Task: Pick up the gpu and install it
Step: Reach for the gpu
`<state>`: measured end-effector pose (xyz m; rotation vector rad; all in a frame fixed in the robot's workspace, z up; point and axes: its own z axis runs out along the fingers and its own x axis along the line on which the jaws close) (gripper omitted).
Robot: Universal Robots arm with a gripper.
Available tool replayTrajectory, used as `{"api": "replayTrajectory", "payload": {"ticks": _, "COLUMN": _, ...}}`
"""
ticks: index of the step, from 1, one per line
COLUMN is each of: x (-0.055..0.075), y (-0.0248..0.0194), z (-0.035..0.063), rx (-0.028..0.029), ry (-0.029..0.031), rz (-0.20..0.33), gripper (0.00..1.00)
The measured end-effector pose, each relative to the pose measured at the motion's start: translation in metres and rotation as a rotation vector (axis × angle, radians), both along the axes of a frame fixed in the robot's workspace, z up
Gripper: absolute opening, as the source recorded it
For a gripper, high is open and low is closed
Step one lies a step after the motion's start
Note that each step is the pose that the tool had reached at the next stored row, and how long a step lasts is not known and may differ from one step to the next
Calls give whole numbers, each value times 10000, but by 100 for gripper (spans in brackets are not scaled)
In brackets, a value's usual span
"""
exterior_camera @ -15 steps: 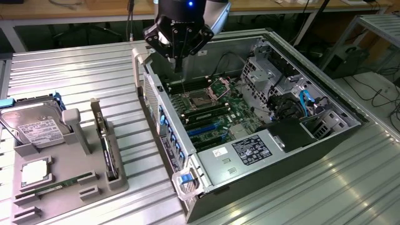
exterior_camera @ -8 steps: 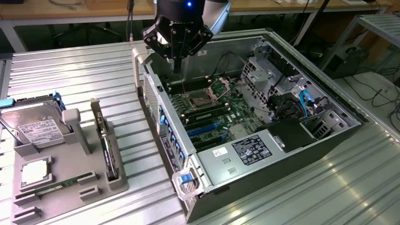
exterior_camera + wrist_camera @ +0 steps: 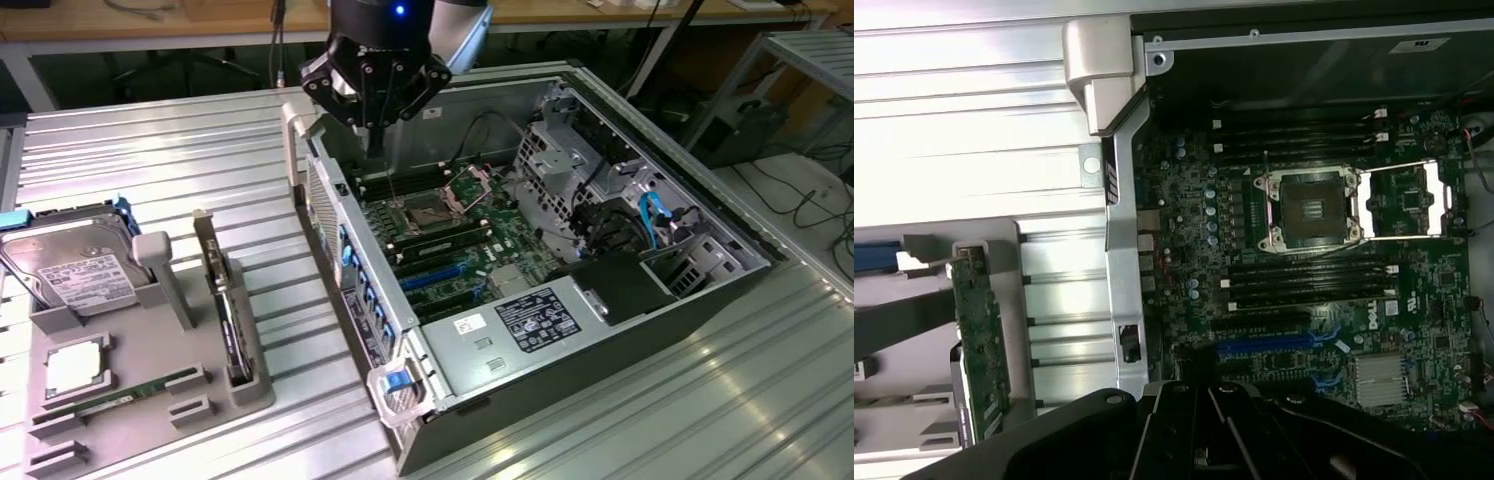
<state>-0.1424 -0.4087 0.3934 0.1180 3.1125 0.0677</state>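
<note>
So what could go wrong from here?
The tool hangs shut and empty over the open computer case, and might clip its wall crossing to the gpu. The gpu stands on its thin edge in a grey holder, so an off-centre grab could tip or jam it.

The gpu [image 3: 979,340] is a green board speckled with tiny parts, beside the computer case [image 3: 561,410], whose shell is dark grey. Inside the case, the motherboard [image 3: 1184,230] is dark green with bright blue slots [image 3: 1274,350] (a blue cable [image 3: 654,215] too). Beside the case, the ribbed table [image 3: 160,150] is silvery, the holder [image 3: 134,430] plain grey, and the hard drive [image 3: 74,265] silver with a white label.
</note>
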Motion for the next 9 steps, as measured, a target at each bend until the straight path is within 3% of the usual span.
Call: {"api": "replayTrajectory", "payload": {"ticks": 9, "x": -37, "y": -14, "z": 0, "rx": 0, "ry": 0, "rz": 0, "gripper": 11}}
